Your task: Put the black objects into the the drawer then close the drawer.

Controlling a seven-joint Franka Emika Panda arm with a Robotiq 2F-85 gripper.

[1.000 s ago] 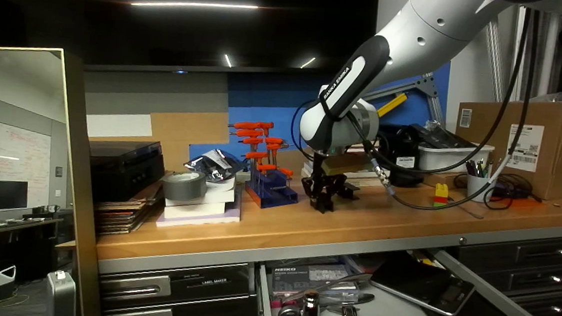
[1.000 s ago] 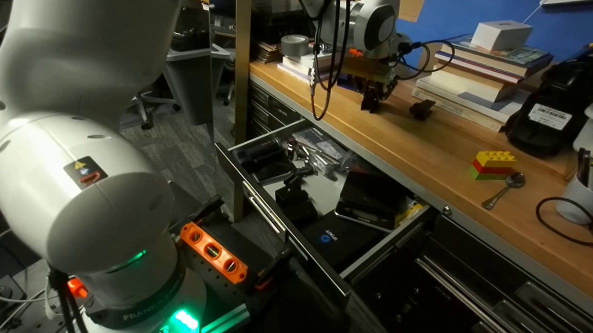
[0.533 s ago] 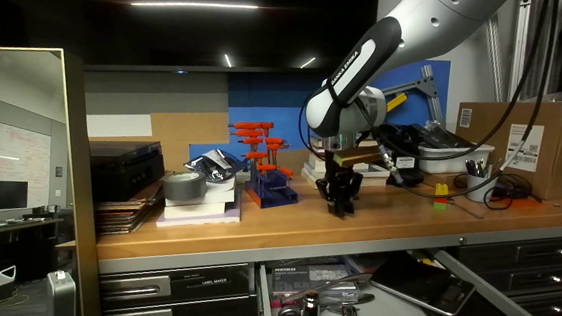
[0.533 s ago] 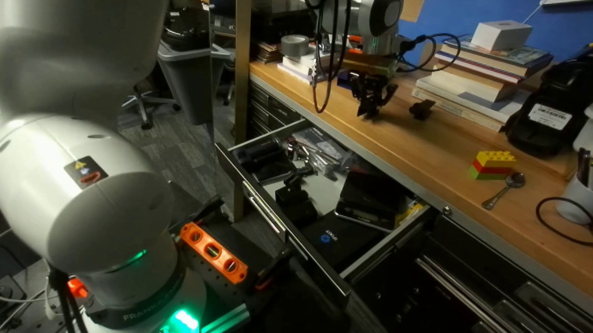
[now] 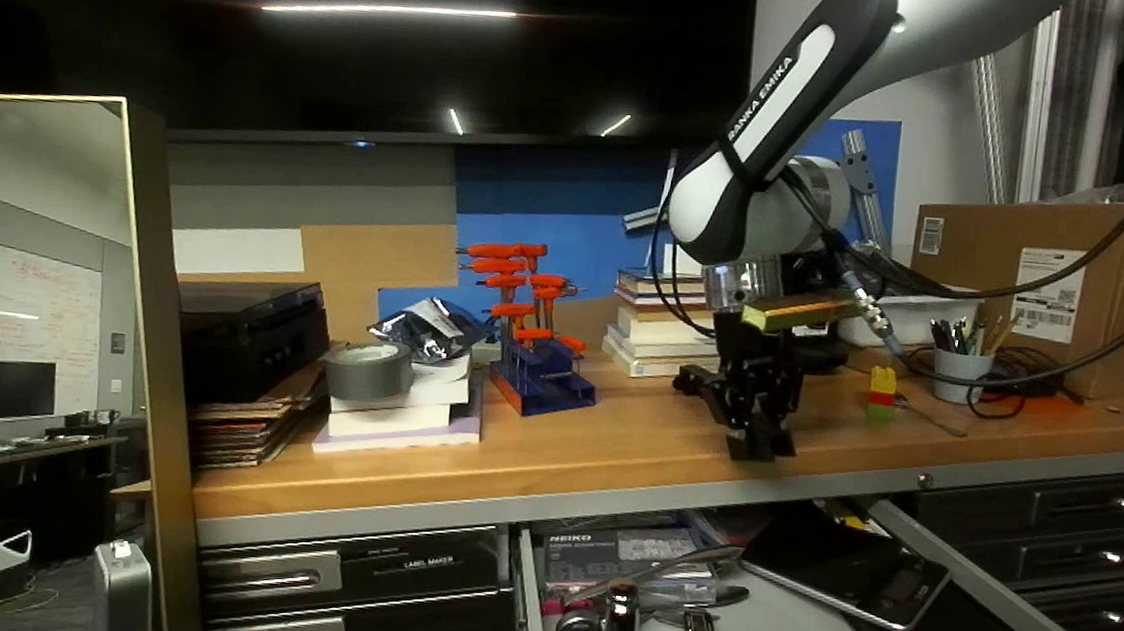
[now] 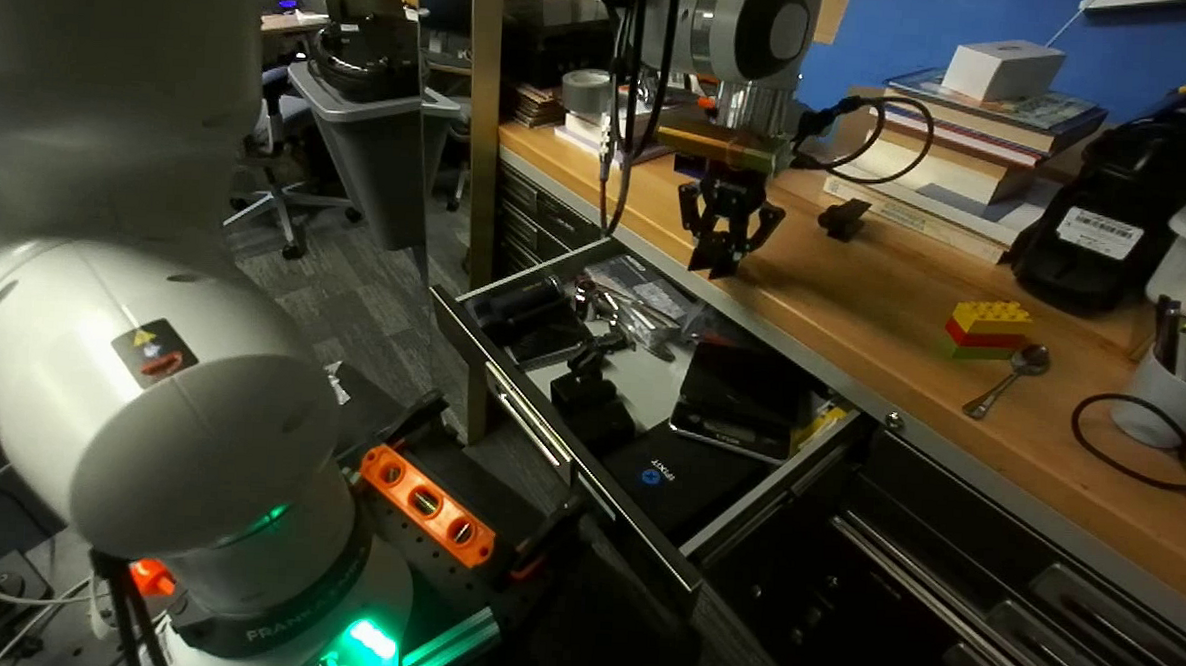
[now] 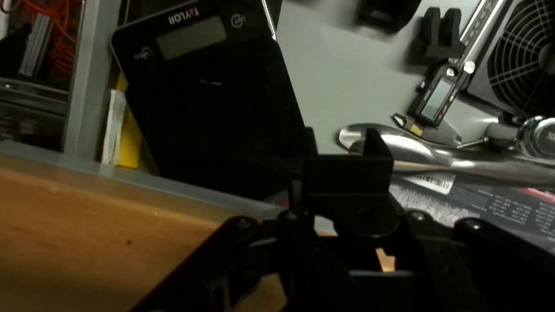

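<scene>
My gripper [image 5: 761, 444] is low over the table's front edge, beside the open drawer; it also shows in an exterior view [image 6: 718, 260]. In the wrist view it is shut on a low blocky black piece [image 7: 349, 175] with two upright prongs and a rounded, holed base. In the exterior views this piece blends with the dark fingers. Another small black object [image 6: 842, 220] stands on the table behind the gripper, near the books. The drawer [image 6: 635, 525] is pulled out, its side wall [image 5: 1021, 602] visible; the wrist camera looks down into it.
The drawer holds a black scale [image 7: 208, 108], a caliper [image 7: 438, 97], a black IFIXIT case [image 6: 677, 477] and several dark items. On the table are stacked books [image 6: 960, 179], a black device [image 6: 1109, 215], toy bricks [image 6: 983, 330], a spoon [image 6: 1011, 379] and a hex-key rack [image 5: 547, 380].
My gripper has moved from the table's middle toward its front edge and the drawer, and has turned a little. The other black object and the drawer have not moved.
</scene>
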